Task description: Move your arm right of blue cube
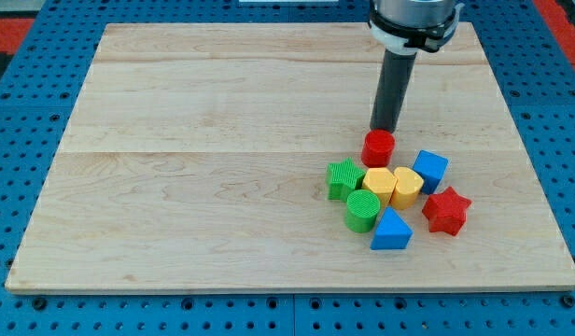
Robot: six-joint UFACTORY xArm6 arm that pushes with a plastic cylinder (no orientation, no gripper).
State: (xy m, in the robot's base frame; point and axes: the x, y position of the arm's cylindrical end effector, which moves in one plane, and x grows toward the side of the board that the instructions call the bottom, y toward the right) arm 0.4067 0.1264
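Note:
The blue cube (430, 171) sits on the wooden board (222, 140) at the right side of a tight cluster of blocks. My tip (385, 129) stands just above the red cylinder (378, 147) in the view, touching or nearly touching its far side. That puts my tip up and to the left of the blue cube. The dark rod rises from the tip toward the view's top.
The cluster also holds a green star-like block (343, 178), two yellow blocks (378, 186) (406, 187), a green cylinder (362, 210), a blue triangular block (391, 231) and a red star (445, 210). The board's right edge lies near the cluster.

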